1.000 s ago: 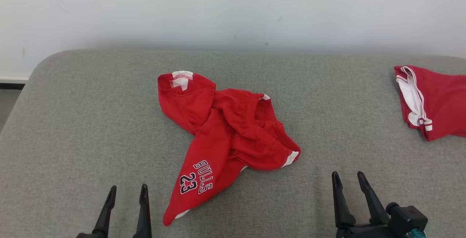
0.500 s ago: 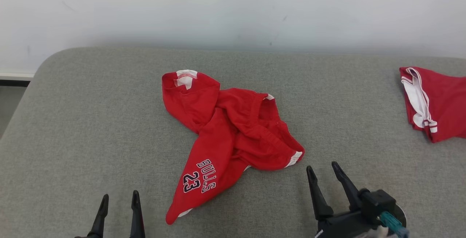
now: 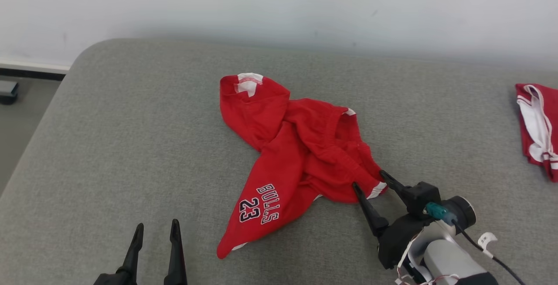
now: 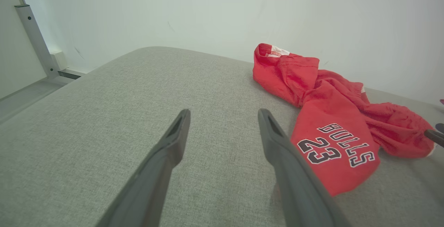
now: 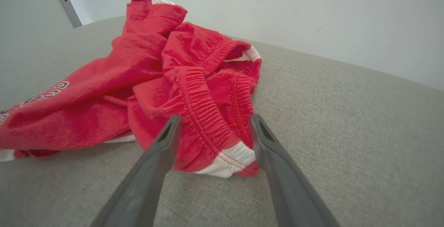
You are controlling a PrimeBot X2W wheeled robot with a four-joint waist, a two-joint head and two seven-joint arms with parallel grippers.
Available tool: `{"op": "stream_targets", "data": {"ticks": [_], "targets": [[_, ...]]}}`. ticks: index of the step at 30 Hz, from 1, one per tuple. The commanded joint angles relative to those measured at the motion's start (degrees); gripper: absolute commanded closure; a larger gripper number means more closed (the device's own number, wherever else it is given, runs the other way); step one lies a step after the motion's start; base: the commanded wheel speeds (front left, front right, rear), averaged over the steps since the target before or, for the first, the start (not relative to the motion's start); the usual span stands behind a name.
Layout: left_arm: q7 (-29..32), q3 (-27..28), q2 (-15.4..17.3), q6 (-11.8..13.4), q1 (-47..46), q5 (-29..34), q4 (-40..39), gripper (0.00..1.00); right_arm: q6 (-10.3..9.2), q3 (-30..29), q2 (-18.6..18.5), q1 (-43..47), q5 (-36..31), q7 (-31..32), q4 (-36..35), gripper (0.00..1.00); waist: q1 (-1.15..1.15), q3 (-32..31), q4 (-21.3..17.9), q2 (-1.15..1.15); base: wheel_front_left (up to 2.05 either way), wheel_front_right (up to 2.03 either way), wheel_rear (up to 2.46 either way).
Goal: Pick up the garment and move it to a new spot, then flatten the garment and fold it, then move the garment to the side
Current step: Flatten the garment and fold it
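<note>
The shorts (image 3: 301,154) lie crumpled, centre of the cushion (image 3: 130,123). Wide open and empty, the right gripper (image 3: 368,179) straddles their 4 o'clock corner; the left gripper (image 3: 157,225) hangs open at 7 o'clock.

The right claw (image 3: 368,178) is brought forward across the grey fabric-covered surface (image 3: 130,145) to the crumpled red "BULLS 23" shorts (image 3: 305,154), whose white-trimmed corner (image 5: 229,161) is now straddled by its spread fingers (image 5: 152,164).
</note>
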Motion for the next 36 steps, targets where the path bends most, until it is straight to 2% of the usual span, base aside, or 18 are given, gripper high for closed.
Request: {"op": "stream_targets", "data": {"ticks": [1, 5, 6, 7, 8, 14, 19, 23, 29, 36], "targets": [[-0.18, -0.14, -0.08, 0.20, -0.30, -0.97, 0.14, 0.00, -0.12, 1.62, -0.93, -1.68, 1.22, 0.61, 1.78, 0.00, -0.01, 0.74, 1.35, 0.00, 0.00, 0.00, 0.00], [-0.18, -1.02, -0.08, 0.68, -0.29, -1.20, 0.28, 0.00, -0.12, 6.31, -2.39, -5.05, 4.23, 2.37, 6.61, 0.00, -0.01, 1.09, 2.29, 0.00, 0.00, 0.00, 0.00], [-0.18, -1.19, -0.09, 0.68, -0.23, -1.41, 0.36, 0.00, -0.12, 7.28, -2.75, -5.80, 5.08, 2.63, 7.44, 0.58, -0.01, 1.12, 2.38, 0.00, 0.00, 0.00, 0.00], [-0.18, -1.36, -0.09, 0.80, -0.22, -1.49, 0.37, 0.00, -0.12, 8.26, -3.14, -6.52, 5.93, 2.80, 8.19, 0.91, -0.01, 1.13, 2.44, 0.00, 0.00, 0.00, 0.00], [-0.18, -1.47, -0.09, 0.96, -0.17, -1.64, 0.40, 0.00, -0.12, 9.11, -3.41, -6.94, 6.98, 2.69, 8.75, 1.00, -0.01, 1.08, 2.44, 0.00, 0.00, 0.00, 0.00], [-0.18, -2.18, -0.09, 1.09, 0.97, -2.33, 0.67, 0.00, -0.12, 12.61, -4.65, -6.83, 11.85, 1.18, 9.38, 1.00, -0.01, 0.09, 1.06, 0.00, 0.00, 0.00, 0.00], [-0.18, -2.40, -0.09, 0.81, 1.76, -2.37, 1.20, 0.00, -0.12, 13.55, -6.32, -4.59, 14.73, -0.67, 6.45, 1.00, -0.01, -1.05, -1.93, 0.00, 0.00, 0.00, 0.00], [-0.17, -2.63, -0.07, 0.55, 1.78, -1.99, 1.68, 0.00, -0.12, 11.40, -8.13, -0.48, 17.47, -1.03, 1.85, 1.00, -0.01, -1.32, -4.13, 0.00, 0.00, 0.00, 0.00], [-0.18, -2.47, -0.08, 0.46, 1.13, -1.91, 2.06, 0.00, -0.12, 6.19, -11.76, 9.12, 17.05, -1.01, -6.80, 1.00, -0.01, -0.75, -6.97, 0.00, 0.00, 0.00, 0.00], [-0.18, -2.09, -0.07, 0.40, 0.75, -1.95, 2.46, 0.00, -0.12, -0.44, -12.84, 21.98, 20.00, 0.56, -17.02, 1.00, -0.01, -0.26, -8.73, 0.00, 0.00, 0.00, 0.00]]}}
